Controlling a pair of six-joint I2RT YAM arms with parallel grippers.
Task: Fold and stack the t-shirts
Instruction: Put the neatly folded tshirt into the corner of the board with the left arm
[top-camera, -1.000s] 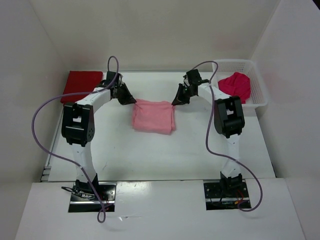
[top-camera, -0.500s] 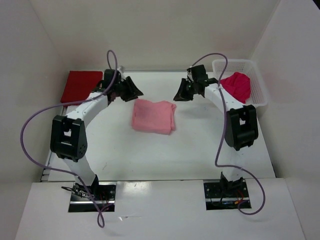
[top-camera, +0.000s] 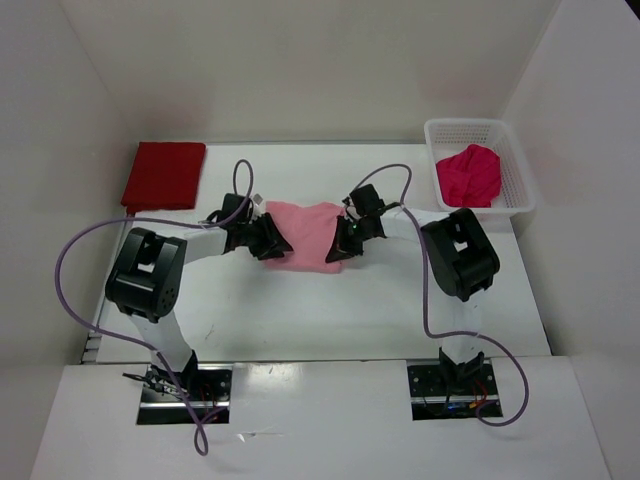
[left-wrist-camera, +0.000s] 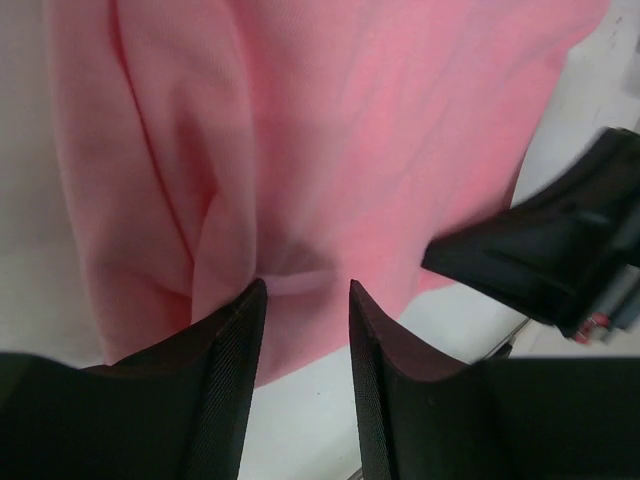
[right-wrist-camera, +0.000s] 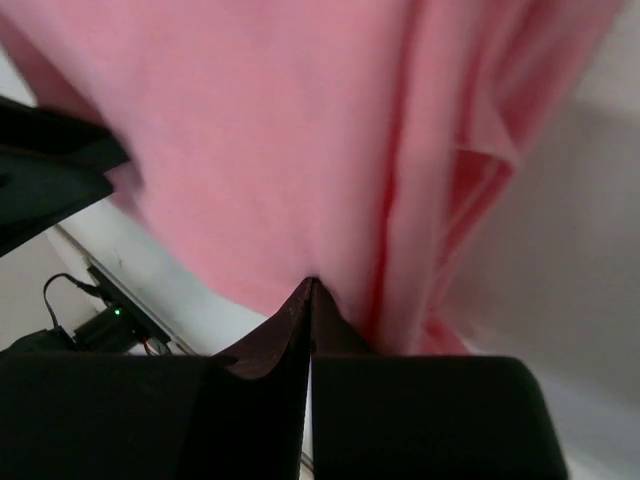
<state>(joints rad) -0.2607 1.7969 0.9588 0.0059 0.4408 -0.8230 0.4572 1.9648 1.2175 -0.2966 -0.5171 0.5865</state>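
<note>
The light pink t-shirt (top-camera: 305, 228) lies folded at the table's middle. My left gripper (top-camera: 271, 243) is at its near left corner. In the left wrist view this gripper (left-wrist-camera: 302, 285) is open, its fingertips at the edge of the pink cloth (left-wrist-camera: 380, 130). My right gripper (top-camera: 341, 243) is at the near right corner. In the right wrist view it (right-wrist-camera: 310, 284) is shut, empty, at the pink shirt's (right-wrist-camera: 270, 140) edge. The dark red t-shirt (top-camera: 163, 175) lies folded at the back left. The magenta-crimson t-shirt (top-camera: 472, 172) lies crumpled in the basket.
A white mesh basket (top-camera: 517, 195) stands at the back right against the wall. White walls close in the table (top-camera: 330, 310) at the back and both sides. Purple cables loop off both arms.
Both grippers have come from the far side of the pink shirt down to its near corners. The right gripper is shut, as before.
</note>
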